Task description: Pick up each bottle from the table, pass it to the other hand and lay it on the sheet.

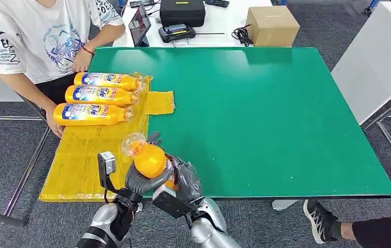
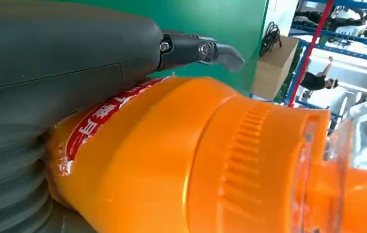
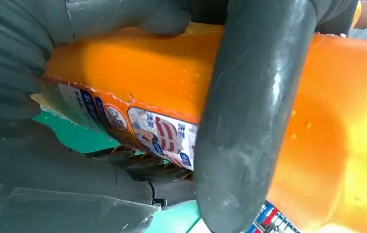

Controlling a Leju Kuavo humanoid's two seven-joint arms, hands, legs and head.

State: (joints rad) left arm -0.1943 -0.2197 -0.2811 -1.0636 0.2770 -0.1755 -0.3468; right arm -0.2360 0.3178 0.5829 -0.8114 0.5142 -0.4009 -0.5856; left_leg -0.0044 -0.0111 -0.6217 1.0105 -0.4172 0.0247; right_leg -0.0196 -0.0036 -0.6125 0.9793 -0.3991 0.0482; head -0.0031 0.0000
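While both hands meet at about six o'clock on the near edge of the green table [image 1: 265, 119], they share one orange bottle [image 1: 149, 159]. The left hand [image 1: 140, 181] wraps the bottle's body from below, its thick grey thumb [image 2: 60, 43] lying along the labelled side in the left wrist view. The right hand [image 1: 185, 178] grasps the same bottle from the other side, with a dark finger [image 3: 249, 111] curled across the orange body in the right wrist view. The bottle tilts with its clear cap [image 1: 133, 143] pointing toward eleven o'clock, held above the table's near edge.

Just beyond, toward ten o'clock, the yellow sheet [image 1: 90, 160] covers the table's left part. Three more orange bottles [image 1: 92, 113] lie side by side on its far end, caps toward three o'clock. A person in a white shirt [image 1: 33, 36] sits at ten o'clock, one hand [image 1: 82, 61] resting by the farthest bottle. At twelve o'clock a cardboard box [image 1: 272, 25] stands on a white table.
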